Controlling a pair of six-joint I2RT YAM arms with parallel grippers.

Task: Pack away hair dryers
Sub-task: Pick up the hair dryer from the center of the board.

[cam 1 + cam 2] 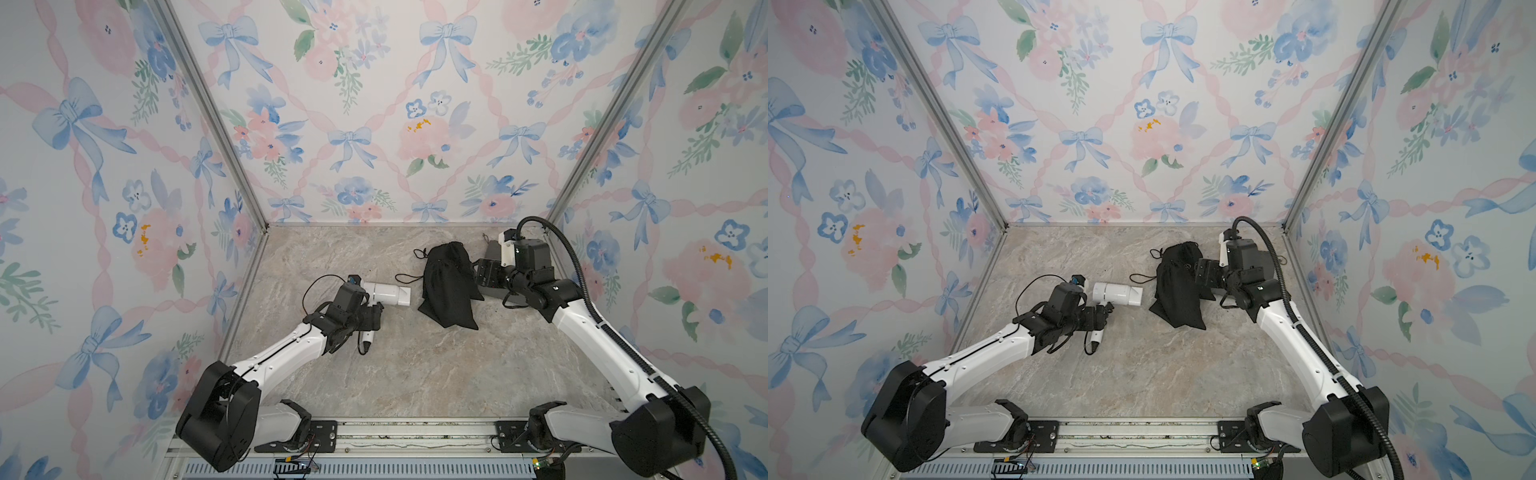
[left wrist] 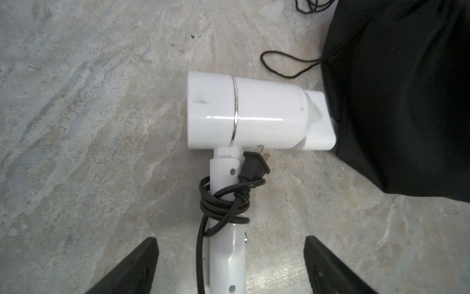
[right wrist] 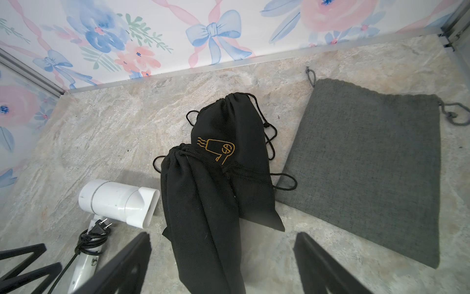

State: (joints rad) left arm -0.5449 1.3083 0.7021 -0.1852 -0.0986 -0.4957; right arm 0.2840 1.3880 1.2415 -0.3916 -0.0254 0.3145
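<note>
One white hair dryer point(image 1: 390, 294) point(image 1: 1117, 294) lies on the marble-look table, its nozzle pointing at a black pouch point(image 1: 446, 286) point(image 1: 1177, 286). A dark cord point(image 2: 223, 201) is wound round its unfolded handle point(image 2: 227, 254). My left gripper point(image 2: 230, 241) point(image 1: 374, 318) is open and straddles the handle with a gap on each side. In the right wrist view, two black drawstring pouches overlap: a plain one point(image 3: 203, 216) lies over one with a gold dryer logo point(image 3: 234, 142). My right gripper point(image 3: 223, 236) point(image 1: 484, 272) hangs open over the plain pouch's closed end.
A flat grey drawstring pouch point(image 3: 368, 163) lies at the back right, mostly under my right arm in both top views. Floral walls with aluminium posts point(image 1: 208, 112) close in three sides. A metal rail point(image 1: 415, 436) runs along the front edge.
</note>
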